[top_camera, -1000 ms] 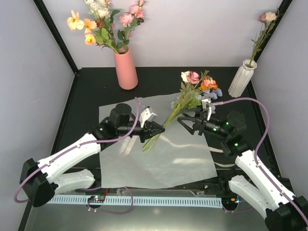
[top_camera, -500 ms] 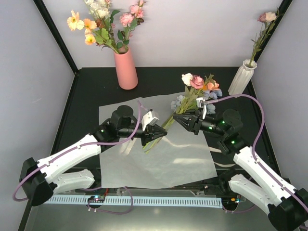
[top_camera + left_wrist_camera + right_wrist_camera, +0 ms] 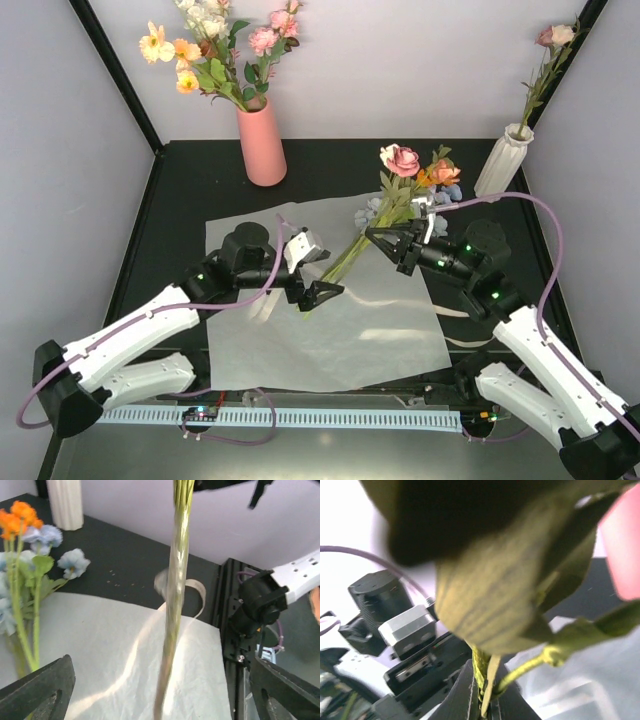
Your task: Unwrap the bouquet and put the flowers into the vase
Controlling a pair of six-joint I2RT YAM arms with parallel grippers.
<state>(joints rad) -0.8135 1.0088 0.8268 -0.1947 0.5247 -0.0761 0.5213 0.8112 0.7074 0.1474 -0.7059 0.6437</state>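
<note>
though already out of the paper (image 3: 330,345), not yet in the vase (image 3: 500,165): flowers (image 3: 398,190) pinched by right gripper (image 3: 386,241), left gripper (image 3: 324,273) gaping.

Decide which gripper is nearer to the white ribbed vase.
Right. The right gripper, shut on the flowers, sits left of the vase, toward the arms; the left gripper, open, is farther left over the white paper.

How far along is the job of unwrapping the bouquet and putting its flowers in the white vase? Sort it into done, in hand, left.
Done: the paper lies spread flat, and one stem stands in the white vase. In hand: the right gripper is shut on the flowers, holding them above the paper; the left gripper is open near their stem ends. Left: getting them into the vase.
</note>
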